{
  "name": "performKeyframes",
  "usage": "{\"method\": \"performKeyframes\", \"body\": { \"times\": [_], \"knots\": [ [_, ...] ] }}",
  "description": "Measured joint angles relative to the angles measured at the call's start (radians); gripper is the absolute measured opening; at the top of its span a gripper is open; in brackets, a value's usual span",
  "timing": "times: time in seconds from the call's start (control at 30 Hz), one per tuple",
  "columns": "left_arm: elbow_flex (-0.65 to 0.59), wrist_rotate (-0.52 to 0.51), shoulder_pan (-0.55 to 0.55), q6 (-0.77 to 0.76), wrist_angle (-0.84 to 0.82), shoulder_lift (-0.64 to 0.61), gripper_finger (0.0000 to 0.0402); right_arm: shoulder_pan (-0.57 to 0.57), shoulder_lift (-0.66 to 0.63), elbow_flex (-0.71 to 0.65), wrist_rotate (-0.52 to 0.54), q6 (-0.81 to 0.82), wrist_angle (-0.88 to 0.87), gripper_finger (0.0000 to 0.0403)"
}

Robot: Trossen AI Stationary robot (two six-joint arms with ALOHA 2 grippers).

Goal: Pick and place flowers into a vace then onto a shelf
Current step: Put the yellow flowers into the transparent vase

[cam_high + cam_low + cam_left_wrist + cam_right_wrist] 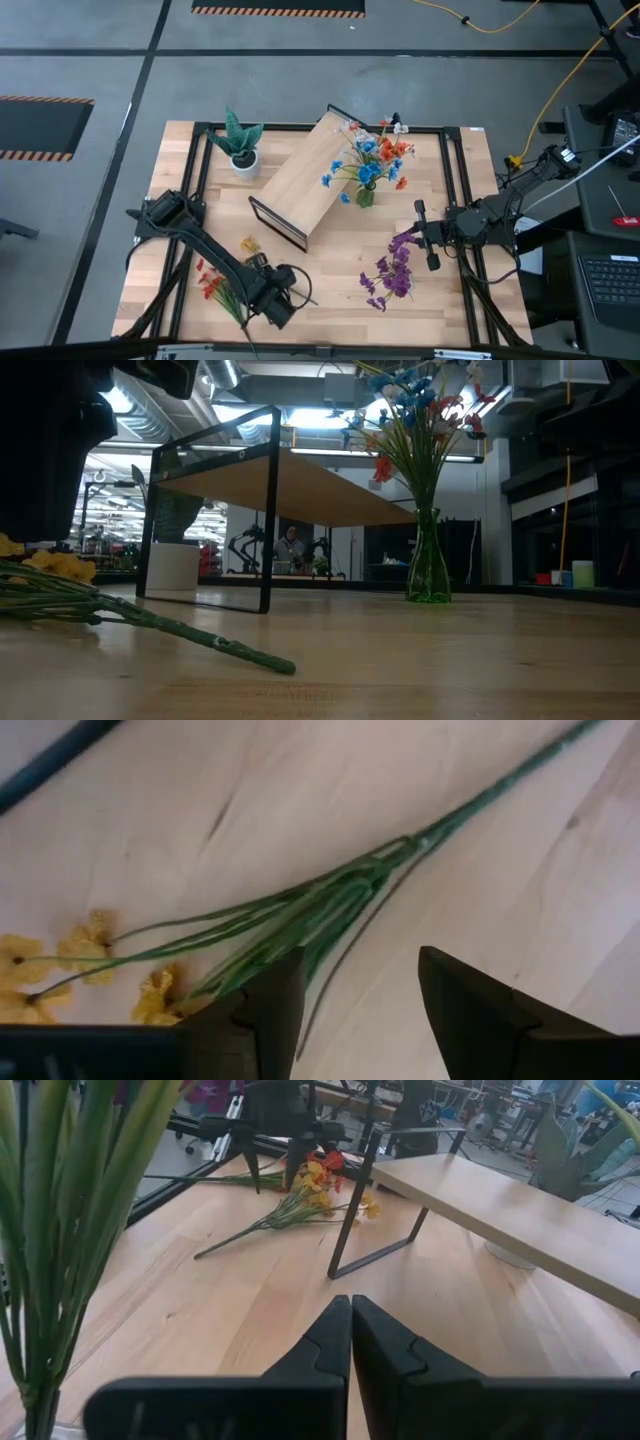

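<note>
A sprig of the flowers with yellow blossoms lies flat on the table at the near left, its thin green stems gathering into one stalk. My left gripper points down just over those stems, open, one finger on either side of the bundle; also seen as my left gripper. Red blossoms lie beside it. The green vace stands upright on the table next to the shelf, holding blue and orange flowers. My right gripper waits shut at the right, level above the table.
A purple sprig stands upright on the table near my right gripper. A spiky green plant in a white pot stands at the far left. The shelf lies at a slant across the table's middle. Bare wood stretches along the near edge.
</note>
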Motion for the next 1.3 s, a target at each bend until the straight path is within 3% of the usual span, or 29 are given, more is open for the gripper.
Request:
{"method": "performKeyframes", "body": {
  "times": [0.33, 0.47, 0.63, 1.03, 1.17, 1.3],
  "knots": [
    [-0.001, -0.025, 0.0, 0.045, -0.001, 0.006, 0.0187, 0.0, 0.0, 0.0, 0.0, 0.0, 0.0, 0.0017],
    [-0.002, 0.011, 0.001, 0.072, -0.008, 0.036, 0.0187, 0.0, 0.0, 0.0, 0.0, 0.001, -0.001, 0.0017],
    [-0.002, -0.028, 0.004, 0.112, -0.019, 0.069, 0.0187, 0.0, 0.0, 0.0, 0.0, 0.003, -0.003, 0.0017],
    [0.004, -0.002, 0.046, 0.147, -0.053, 0.158, 0.0184, 0.0, 0.0, 0.0, 0.0, 0.007, -0.005, 0.0016],
    [0.004, 0.015, 0.045, 0.213, -0.042, 0.165, 0.0152, 0.0, 0.0, 0.0, 0.0, 0.008, -0.006, 0.0016],
    [0.003, 0.017, 0.043, 0.214, -0.031, 0.16, 0.008, 0.0, 0.0, 0.0, 0.0, 0.008, -0.008, 0.0016]
  ]
}}
